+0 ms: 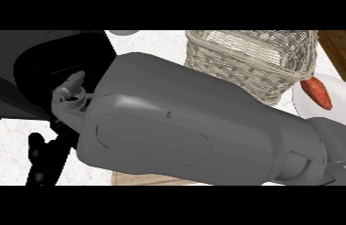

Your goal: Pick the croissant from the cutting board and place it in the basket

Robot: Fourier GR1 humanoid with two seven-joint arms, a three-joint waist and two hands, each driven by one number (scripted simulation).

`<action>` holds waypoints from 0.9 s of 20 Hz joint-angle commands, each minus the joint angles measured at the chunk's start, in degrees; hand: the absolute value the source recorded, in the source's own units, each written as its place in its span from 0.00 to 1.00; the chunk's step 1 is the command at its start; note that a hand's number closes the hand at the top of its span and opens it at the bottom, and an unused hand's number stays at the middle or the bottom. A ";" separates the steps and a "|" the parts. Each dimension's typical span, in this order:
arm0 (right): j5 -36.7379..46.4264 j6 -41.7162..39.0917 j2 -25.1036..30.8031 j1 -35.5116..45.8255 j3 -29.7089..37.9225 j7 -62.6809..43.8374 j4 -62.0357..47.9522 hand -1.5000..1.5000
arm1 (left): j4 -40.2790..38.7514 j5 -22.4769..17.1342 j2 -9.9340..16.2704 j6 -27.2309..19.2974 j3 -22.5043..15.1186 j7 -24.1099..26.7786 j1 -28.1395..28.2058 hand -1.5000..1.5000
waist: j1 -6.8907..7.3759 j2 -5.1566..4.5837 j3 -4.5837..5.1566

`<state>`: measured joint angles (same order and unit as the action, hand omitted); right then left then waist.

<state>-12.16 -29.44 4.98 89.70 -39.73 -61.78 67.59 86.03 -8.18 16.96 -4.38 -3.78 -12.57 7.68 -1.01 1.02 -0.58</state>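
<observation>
Right hand [57, 59]: looms as a black mass at far left, at the end of a grey forearm [182, 128] that blocks most of the view. Cannot tell whether clamped, apart or together.

Far right: woven basket [260, 59], partly hidden behind the forearm; shows only bare wicker inside where visible. Just right of it, a white plate [305, 110] carrying a carrot [317, 92], its tip pointing near.

Near edge: a sliver of cutting board [145, 179] peeking from under the forearm. Croissant nowhere to be made out; place and look cannot be told.
</observation>
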 commanded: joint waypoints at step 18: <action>11.15 6.20 -3.34 -17.80 -13.33 -4.80 3.35 0.00 | -4.04 0.57 -2.28 1.26 -0.41 -0.69 3.28 0.50 | 0.52 -0.85 0.61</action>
<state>-2.80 -23.77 2.27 75.83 -50.65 -60.49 70.37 86.25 -7.63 16.48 -3.13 -3.00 -12.04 8.05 -0.52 0.67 -0.72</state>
